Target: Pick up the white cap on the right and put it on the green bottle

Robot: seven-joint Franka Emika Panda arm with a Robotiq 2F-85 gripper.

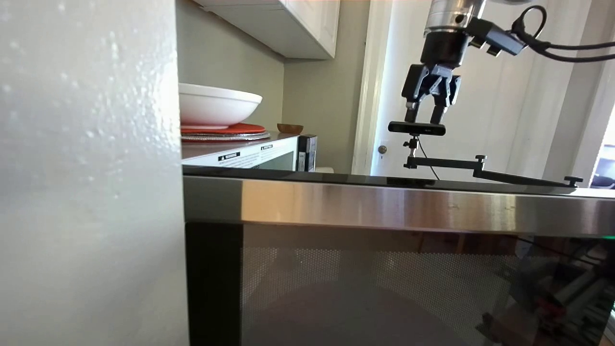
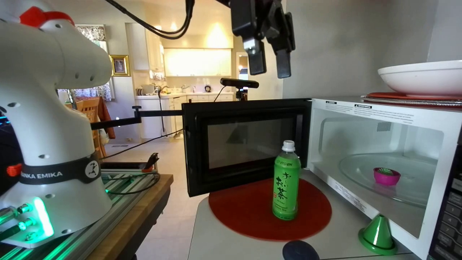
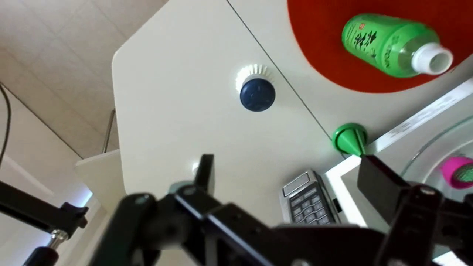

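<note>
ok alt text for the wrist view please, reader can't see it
The gripper hangs open over a pale tabletop, with an uncapped green bottle on a red mat at upper right. A navy-knobbed brush sits above center; toward the right are a green cone, a microwave keypad and a pink cup.

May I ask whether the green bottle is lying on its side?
No, in an exterior view the green bottle stands upright on the red mat.

In an exterior view we are looking from close behind the microwave door (image 1: 391, 254); in an exterior view we are facing its inner side beyond the green bottle (image 2: 286, 184). Both are sharing the white bowl (image 1: 216, 105). In the wrist view we are looking steeply down, sharing that bottle.
</note>
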